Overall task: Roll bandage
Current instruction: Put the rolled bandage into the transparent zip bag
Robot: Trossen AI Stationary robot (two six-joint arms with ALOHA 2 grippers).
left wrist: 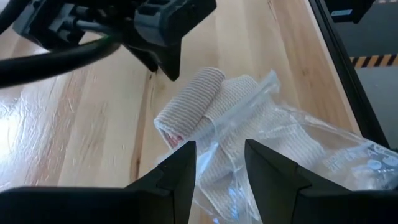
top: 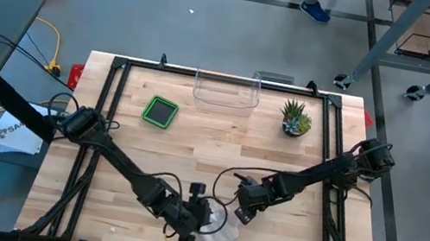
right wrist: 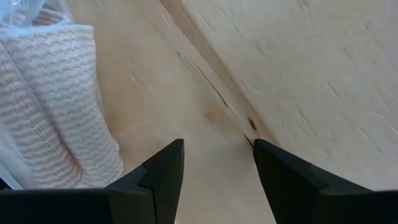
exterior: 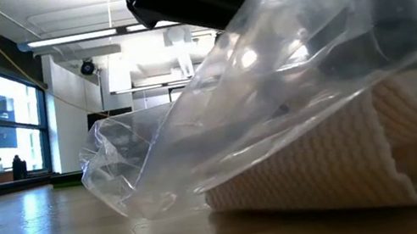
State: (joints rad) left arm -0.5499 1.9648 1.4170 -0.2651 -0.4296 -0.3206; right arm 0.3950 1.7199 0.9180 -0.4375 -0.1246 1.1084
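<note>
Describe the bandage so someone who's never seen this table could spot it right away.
On the wooden table, look at the near edge, where the two dark arms meet. There, between the left claw and the right claw, lies the bandage: a beige, ribbed, partly rolled cloth, half inside a crumpled clear plastic bag, unlike the green container or the plant farther back.

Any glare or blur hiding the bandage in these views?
Low view: ceiling light glares off the clear plastic bag, partly veiling the bandage. Left wrist view: bag wrinkles blur part of it. Right wrist view: the weave reads sharp. High view: arms crowd it.
</note>
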